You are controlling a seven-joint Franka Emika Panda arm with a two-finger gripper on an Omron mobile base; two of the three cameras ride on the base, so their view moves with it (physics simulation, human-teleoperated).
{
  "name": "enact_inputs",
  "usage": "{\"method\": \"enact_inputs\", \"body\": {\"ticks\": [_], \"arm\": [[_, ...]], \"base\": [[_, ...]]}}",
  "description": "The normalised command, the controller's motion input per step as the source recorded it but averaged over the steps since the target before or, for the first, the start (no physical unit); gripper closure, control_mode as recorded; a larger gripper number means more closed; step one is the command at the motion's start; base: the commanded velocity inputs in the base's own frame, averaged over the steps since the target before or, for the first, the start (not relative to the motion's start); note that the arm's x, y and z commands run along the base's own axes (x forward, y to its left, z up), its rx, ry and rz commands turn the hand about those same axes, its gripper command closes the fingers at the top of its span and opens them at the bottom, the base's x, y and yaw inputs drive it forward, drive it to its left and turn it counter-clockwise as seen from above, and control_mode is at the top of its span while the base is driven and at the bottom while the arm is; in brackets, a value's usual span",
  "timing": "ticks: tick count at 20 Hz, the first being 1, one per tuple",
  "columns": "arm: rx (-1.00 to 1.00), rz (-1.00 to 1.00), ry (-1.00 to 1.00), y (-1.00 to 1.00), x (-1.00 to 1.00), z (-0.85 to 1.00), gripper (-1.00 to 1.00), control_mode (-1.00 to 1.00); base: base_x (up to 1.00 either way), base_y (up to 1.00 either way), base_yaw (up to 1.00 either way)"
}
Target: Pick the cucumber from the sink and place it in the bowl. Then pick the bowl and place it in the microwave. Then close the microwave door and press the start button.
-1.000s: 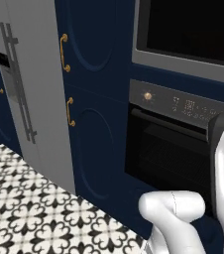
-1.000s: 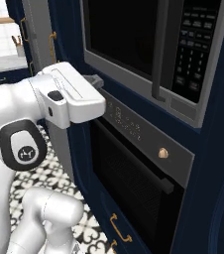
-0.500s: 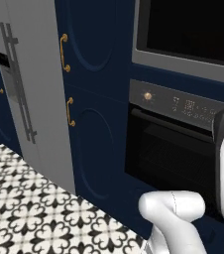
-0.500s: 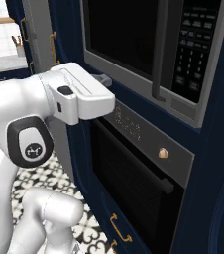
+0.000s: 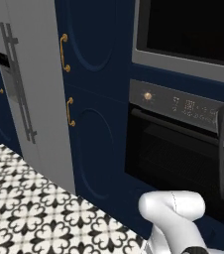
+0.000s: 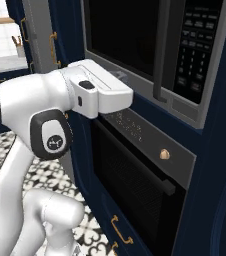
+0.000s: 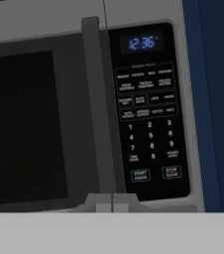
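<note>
Well, I saw microwave door [image 7: 29, 124] shut, black glass, grey frame; its handle [image 7: 100, 109] ran vertically. Gripper was fully closed, holding nothing.

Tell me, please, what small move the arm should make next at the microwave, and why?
Probably ease the shut gripper forward and a little sideways onto the start button. The microwave door looks closed against its frame, and the button sits low on the keypad, slightly off the fingertips' line.

We see a black oven [image 5: 176, 149] with an orange knob [image 5: 147, 95], navy cabinets [image 5: 91, 74], and patterned floor tiles [image 5: 29, 213].
</note>
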Motion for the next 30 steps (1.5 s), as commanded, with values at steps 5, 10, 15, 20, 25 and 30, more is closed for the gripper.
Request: {"method": "enact_inputs", "body": {"ticks": [5,10,15,20,25,30], "arm": [[0.02,0.0,0.0,-0.36,0.0,0.0,1.0,-1.0],[0.0,0.0,0.01,-0.28,0.0,0.0,1.0,-1.0],[0.0,0.0,0.05,-0.2,0.04,-0.03,1.0,-1.0],[0.0,0.0,0.03,-0.1,0.1,-0.08,1.0,-1.0],[0.0,0.0,0.0,-0.2,0.08,-0.04,1.0,-1.0],[0.0,0.0,0.0,-0.1,0.11,-0.1,1.0,-1.0]], "base": [[0.0,0.0,0.0],[0.0,0.0,0.0],[0.0,0.0,0.0],[0.0,0.0,0.0],[0.0,0.0,0.0],[0.0,0.0,0.0]]}}
